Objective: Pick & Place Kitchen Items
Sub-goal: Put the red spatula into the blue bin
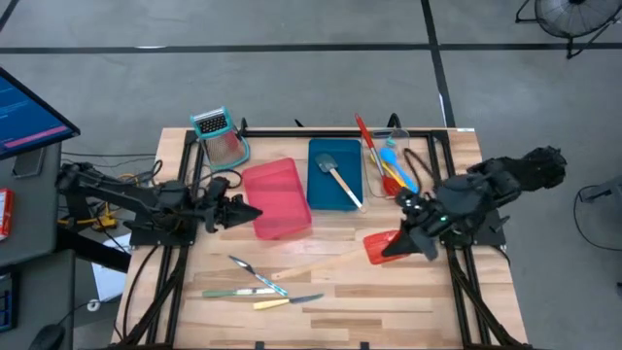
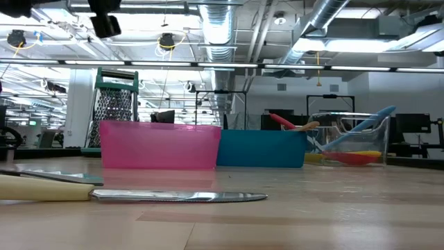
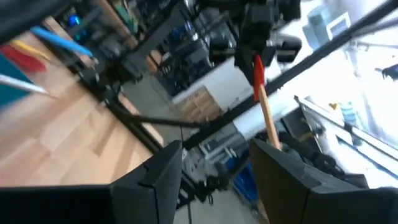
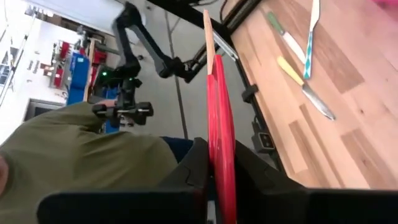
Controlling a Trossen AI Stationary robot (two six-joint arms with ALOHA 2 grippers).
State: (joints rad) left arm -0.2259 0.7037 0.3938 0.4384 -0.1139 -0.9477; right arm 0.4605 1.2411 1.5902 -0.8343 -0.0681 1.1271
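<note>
A: Table (image 1: pixel 389 292) first — what sits on it?

B: Pink tray (image 1: pixel 277 197) and blue tray (image 1: pixel 335 175) lie side by side toward the far edge, the grey spatula (image 1: pixel 340 178) inside the blue one. A clear tray (image 1: pixel 389 160) by the far right corner holds the long red spoon (image 1: pixel 367 143) with the yellow and blue spoons (image 1: pixel 397 173).

A: And the hands?

B: Right hand (image 1: pixel 397 249), near the right edge, is clamped on the red spatula (image 1: pixel 377 246), whose wooden handle points toward the table's middle. Left hand (image 1: pixel 245 209), fingers spread and holding nothing, hangs just beside the pink tray.

A: Smaller things?

B: Three knives (image 1: pixel 258 287) lie near the front edge.
</note>
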